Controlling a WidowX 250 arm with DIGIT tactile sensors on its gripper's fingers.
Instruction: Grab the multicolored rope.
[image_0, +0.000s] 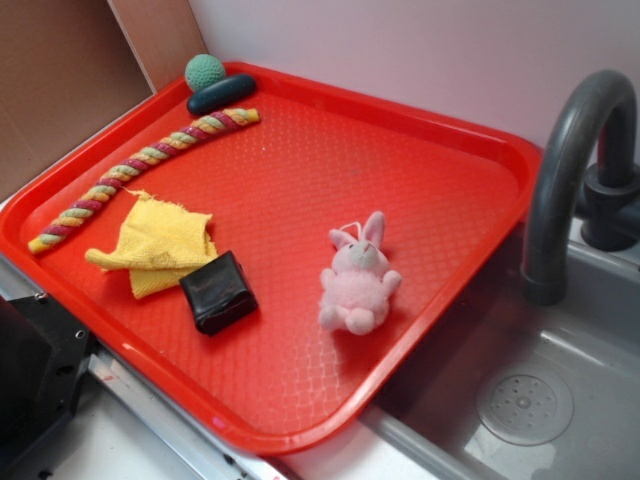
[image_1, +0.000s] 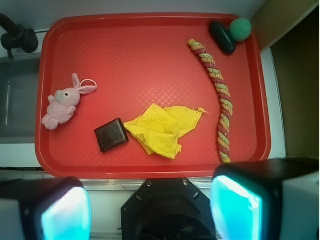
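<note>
Along the tray's (image_1: 150, 50) edge we see the rope (image_1: 217, 87), a long, gently curved twist of yellow, magenta and pale green. Our tool (image_1: 150, 207) hangs wide open, holding nothing.

Rope (image_0: 140, 165) along tray (image_0: 420, 150) edge; cloth (image_0: 160, 243) beside it, maybe touching; bunny (image_0: 358, 282) well apart.

The multicolored rope (image_0: 140, 176) (image_1: 216, 96) is twisted yellow, magenta and pale green. It lies stretched out, gently curved, untouched, along the tray's left edge.

Yellow-pink-green twisted rope (image_0: 140, 170), red tray (image_0: 400, 170)
</note>
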